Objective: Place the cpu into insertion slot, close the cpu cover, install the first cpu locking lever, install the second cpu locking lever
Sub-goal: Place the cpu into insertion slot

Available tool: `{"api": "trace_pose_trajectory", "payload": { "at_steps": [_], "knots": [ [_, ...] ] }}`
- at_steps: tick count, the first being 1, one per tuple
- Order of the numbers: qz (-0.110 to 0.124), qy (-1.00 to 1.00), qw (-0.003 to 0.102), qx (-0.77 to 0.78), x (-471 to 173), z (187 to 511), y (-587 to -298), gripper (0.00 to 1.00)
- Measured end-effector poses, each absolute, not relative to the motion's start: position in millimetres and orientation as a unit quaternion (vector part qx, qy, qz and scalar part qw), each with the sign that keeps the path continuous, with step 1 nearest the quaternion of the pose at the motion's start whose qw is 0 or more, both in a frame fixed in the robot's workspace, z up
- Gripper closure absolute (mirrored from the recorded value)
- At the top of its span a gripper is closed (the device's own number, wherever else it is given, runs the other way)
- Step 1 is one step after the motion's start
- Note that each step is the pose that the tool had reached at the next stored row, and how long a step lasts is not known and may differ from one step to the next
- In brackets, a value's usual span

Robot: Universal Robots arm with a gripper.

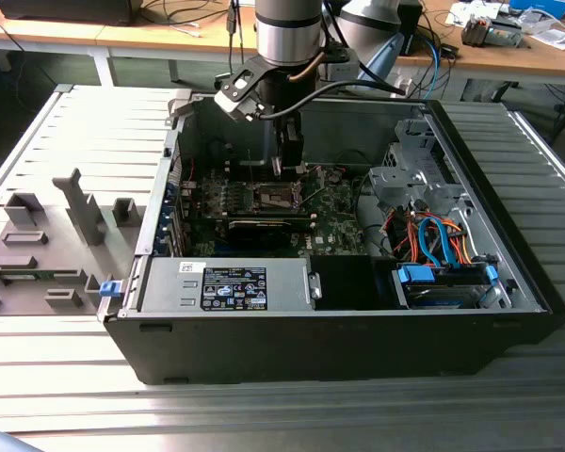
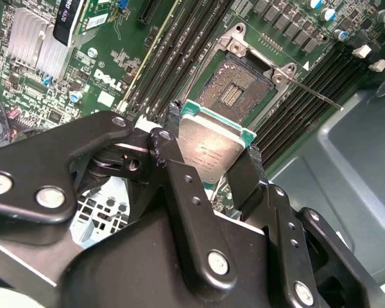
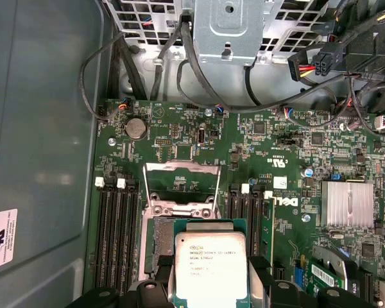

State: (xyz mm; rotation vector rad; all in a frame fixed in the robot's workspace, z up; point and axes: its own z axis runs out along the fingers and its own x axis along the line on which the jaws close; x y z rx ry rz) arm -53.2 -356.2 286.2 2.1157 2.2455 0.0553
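Observation:
In both wrist views my gripper point(image 2: 212, 135) point(image 3: 210, 282) is shut on the cpu point(image 2: 208, 154) point(image 3: 210, 266), a flat square chip with a silver top and green edge, held by two opposite sides. The chip hovers just above and partly over the insertion slot point(image 2: 234, 90) point(image 3: 159, 247), whose dark pin field lies bare. The cpu cover point(image 3: 179, 168), a thin silver frame, stands flipped open beyond the slot. A thin lever rod point(image 2: 316, 92) sticks out from one corner of the socket. In the exterior view the gripper point(image 1: 287, 162) reaches down into the open computer case, over the green board.
Black memory slots point(image 3: 115, 237) flank the socket on both sides. A finned heatsink point(image 3: 346, 204) and cable bundles point(image 3: 321, 64) lie nearby. The grey case wall point(image 3: 38, 128) rises close by. The power supply point(image 1: 226, 282) and drive cage point(image 1: 410, 184) fill the case's front and right.

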Motion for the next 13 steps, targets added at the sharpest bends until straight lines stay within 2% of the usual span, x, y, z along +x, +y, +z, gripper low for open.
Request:
{"api": "trace_pose_trajectory", "payload": {
  "at_steps": [13],
  "knots": [
    [0.018, 0.727, 0.028, 0.685, -57.1, 286.0, -356.2, 0.46]
  ]
}}
